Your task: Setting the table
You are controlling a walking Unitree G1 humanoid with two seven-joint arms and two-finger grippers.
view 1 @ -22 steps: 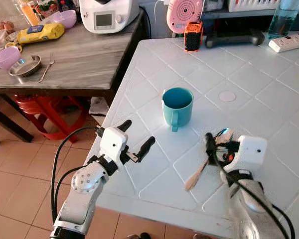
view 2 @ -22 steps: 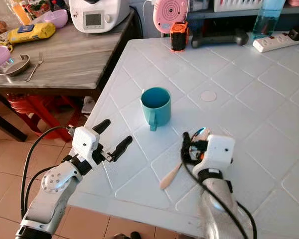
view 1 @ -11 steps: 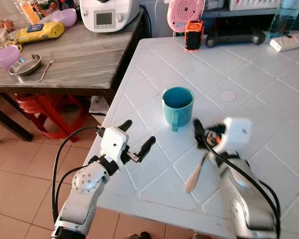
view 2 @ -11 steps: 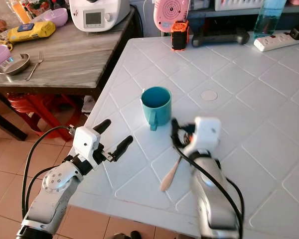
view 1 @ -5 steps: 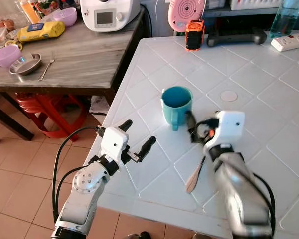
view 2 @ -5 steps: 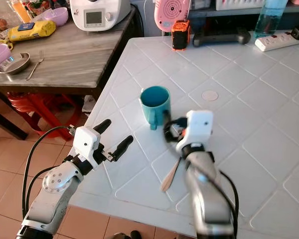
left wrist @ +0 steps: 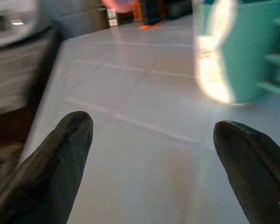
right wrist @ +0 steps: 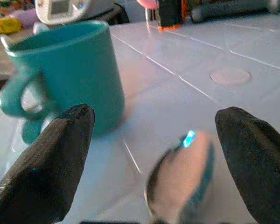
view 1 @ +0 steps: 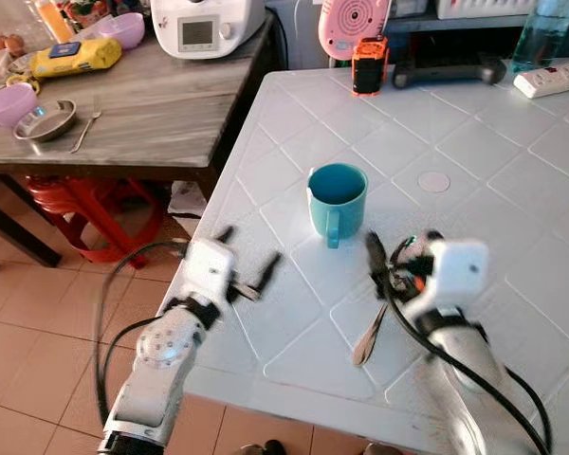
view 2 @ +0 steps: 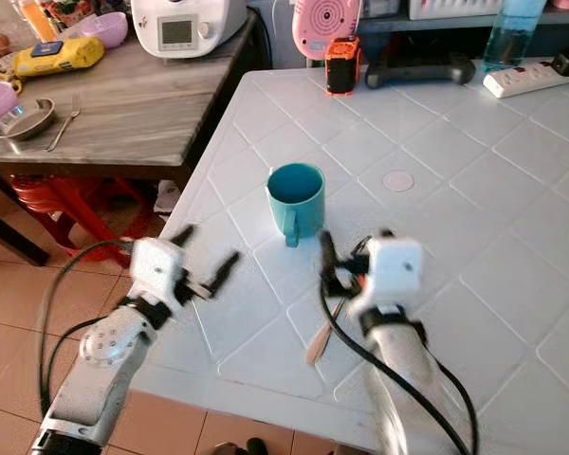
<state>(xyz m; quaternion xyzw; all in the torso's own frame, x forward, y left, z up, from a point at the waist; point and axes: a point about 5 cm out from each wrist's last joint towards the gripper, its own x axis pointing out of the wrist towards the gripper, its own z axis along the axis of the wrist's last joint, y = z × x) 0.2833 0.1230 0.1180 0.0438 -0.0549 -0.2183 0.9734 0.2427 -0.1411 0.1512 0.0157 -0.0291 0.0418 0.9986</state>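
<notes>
A teal mug (view 1: pixel 338 199) stands upright on the white tiled table (view 1: pixel 493 161), handle toward me. Just in front of it lies a spoon (view 1: pixel 368 334) with a pale wooden handle; its metal bowl (right wrist: pixel 182 186) is raised off the table between my right fingers. My right gripper (view 1: pixel 398 250) hovers low around the spoon's bowl end, open, with its fingers apart and the mug (right wrist: pixel 65 74) close ahead. My left gripper (view 1: pixel 247 254) is open over the table's left edge, blurred, pointing at the mug (left wrist: pixel 242 51) with nothing between its fingers.
A brown wooden table (view 1: pixel 161 114) stands to the left with a steel bowl (view 1: pixel 45 120), a fork (view 1: pixel 83 133), purple bowls and a white appliance (view 1: pixel 204 27). At the white table's back are an orange device (view 1: pixel 365 68) and a power strip (view 1: pixel 550 81).
My right gripper swung left toward the mug, then came back a little, the spoon's bowl between its fingers. The spoon's handle end and the mug stayed put. My left gripper has shifted slightly and is blurred.
</notes>
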